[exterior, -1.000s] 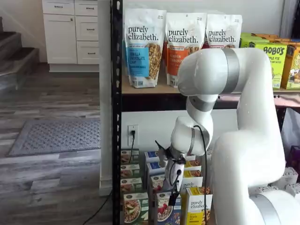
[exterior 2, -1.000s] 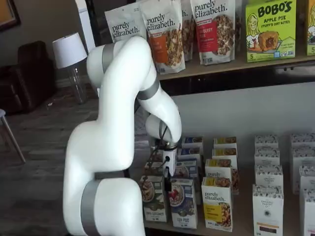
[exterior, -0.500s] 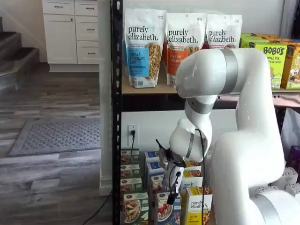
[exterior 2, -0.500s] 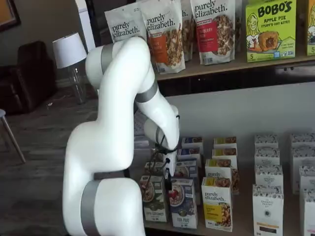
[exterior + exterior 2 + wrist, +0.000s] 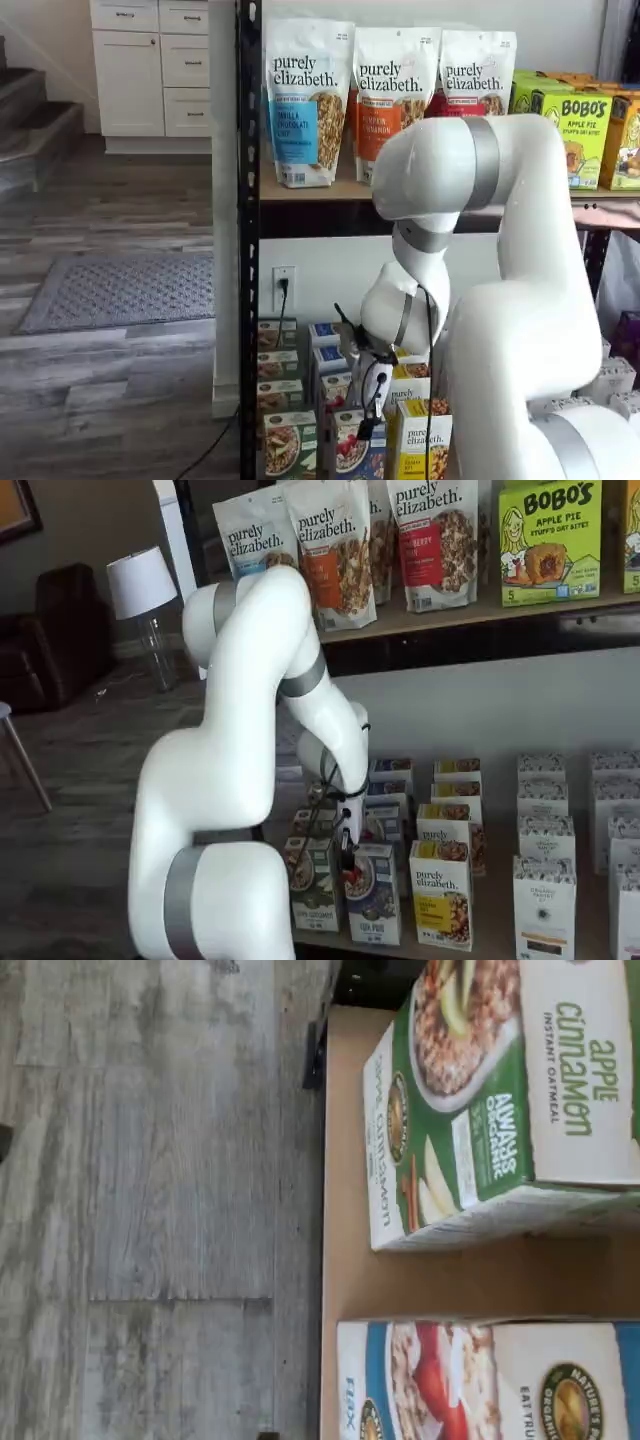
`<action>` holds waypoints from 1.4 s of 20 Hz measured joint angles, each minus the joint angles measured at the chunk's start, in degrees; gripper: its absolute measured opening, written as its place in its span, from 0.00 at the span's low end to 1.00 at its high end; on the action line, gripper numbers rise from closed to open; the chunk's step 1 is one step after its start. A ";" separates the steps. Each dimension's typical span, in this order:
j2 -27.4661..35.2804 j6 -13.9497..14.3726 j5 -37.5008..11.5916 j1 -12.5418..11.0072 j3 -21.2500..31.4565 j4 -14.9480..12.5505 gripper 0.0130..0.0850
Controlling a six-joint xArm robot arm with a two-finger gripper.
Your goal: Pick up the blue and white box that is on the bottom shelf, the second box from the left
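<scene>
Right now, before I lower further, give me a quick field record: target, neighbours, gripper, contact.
target: blue and white box, front of the bottom shelf, upright
left neighbour: green-and-white carton
right neighbour: yellow-and-white carton
gripper: fingertips just below the target's top
contact: cannot tell
wrist view: green carton and target side by side, narrow gap between

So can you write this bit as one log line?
phase: approach | pincer: at blue and white box, open | box: on bottom shelf, not gripped
</scene>
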 joint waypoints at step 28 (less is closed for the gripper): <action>14.14 8.87 3.83 -2.03 -17.55 -11.32 1.00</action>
